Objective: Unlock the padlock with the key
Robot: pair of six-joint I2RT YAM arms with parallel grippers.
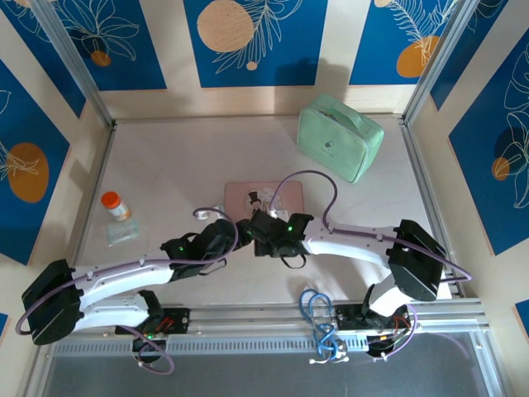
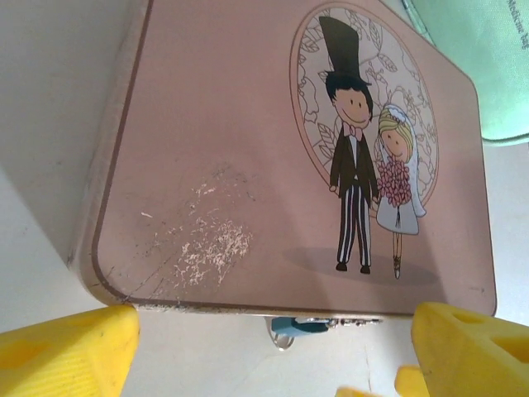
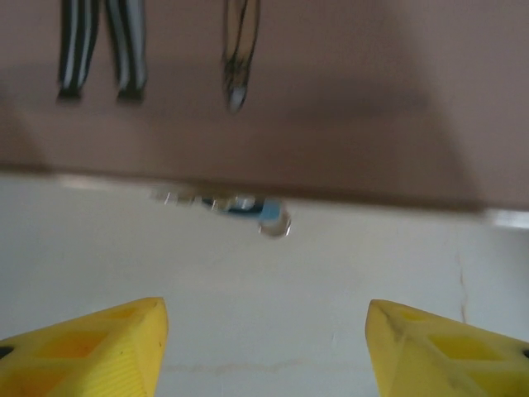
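Top external: pink tin (image 1: 285, 192) lies flat at mid-table (image 1: 165, 157); left tool (image 1: 235, 230) and right tool (image 1: 258, 223) meet at the tin's near edge, just beside each other, the left one toward the near-left corner; cannot tell the finger gap of either from here; green case (image 1: 340, 136) far right, well apart from the tin; orange-capped bottle (image 1: 116, 205) at the left side of the table; blue cable (image 1: 317, 308) looped at the near rail.

Left wrist: left tool (image 2: 273, 331) open, yellow fingers (image 2: 70, 347) spread wide, holding nothing; tin lid (image 2: 231, 141) with a bride-and-groom print ahead, scuffed toward its near-left corner; padlock (image 2: 296, 324) at the tin's near edge, about midway along it, bluish body and a silvery part peeking below the rim, touching neither finger; corner of the green case (image 2: 488, 66) far right.

Right wrist: right tool (image 3: 264, 310) open, fingers (image 3: 99, 351) wide apart, empty; padlock (image 3: 252, 207) blurred, against the tin's near wall just above the table, blue body with a silvery round piece on its right; it sits ahead of the tool, apart from both fingers.
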